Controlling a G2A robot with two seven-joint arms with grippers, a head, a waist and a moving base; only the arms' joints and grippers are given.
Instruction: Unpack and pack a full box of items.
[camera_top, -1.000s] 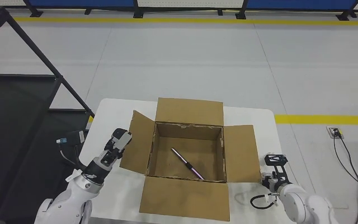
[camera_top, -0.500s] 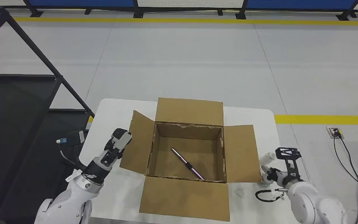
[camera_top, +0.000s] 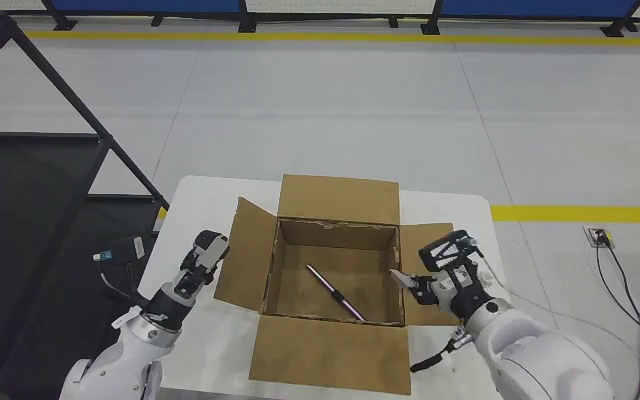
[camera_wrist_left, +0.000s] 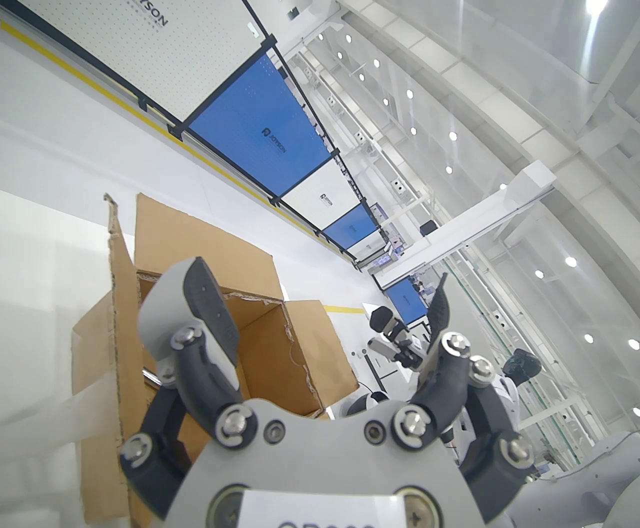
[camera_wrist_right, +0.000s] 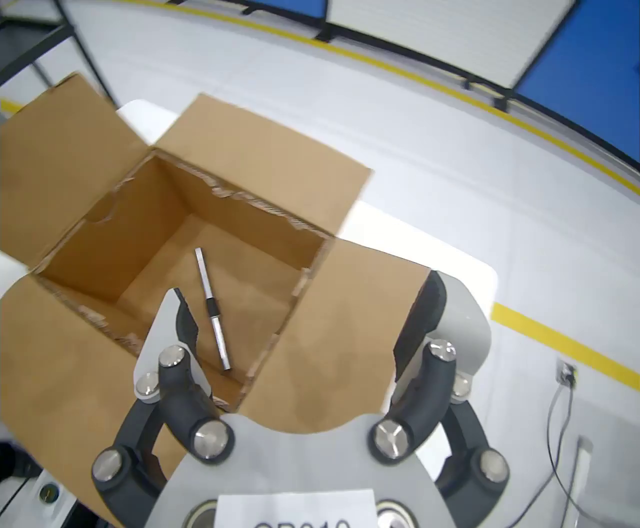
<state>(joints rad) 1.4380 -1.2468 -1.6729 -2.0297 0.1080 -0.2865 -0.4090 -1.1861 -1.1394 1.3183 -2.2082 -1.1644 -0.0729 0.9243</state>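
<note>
The brown box (camera_top: 335, 290) sits in the middle of the white table (camera_top: 200, 205) with all four flaps folded out flat, so I think the arms can reach inside without bumping; the near flap lies toward the robot; the left gripper (camera_top: 208, 247) is just beside the left flap, its two fingers spread apart and holding nothing; it looks like it is waiting; the right gripper (camera_wrist_right: 305, 310) hangs over the right flap, tipped down toward the hole of the box; its fingers are spread wide too, with nothing between them, maybe so it is ready to pick; inside, a thin silver stick (camera_wrist_right: 212, 310) with a dark band lies flat and slanted on the bottom of the box; it is the one thing I can see in there, so the box looks almost unpacked; the far flap lies flat toward the far table edge; past the table is a pale shiny floor with a yellow line (camera_top: 565, 212) on the right; a black frame (camera_top: 70, 100) stands on the left; far away, blue panels (camera_top: 140, 5) stand in a row.
</note>
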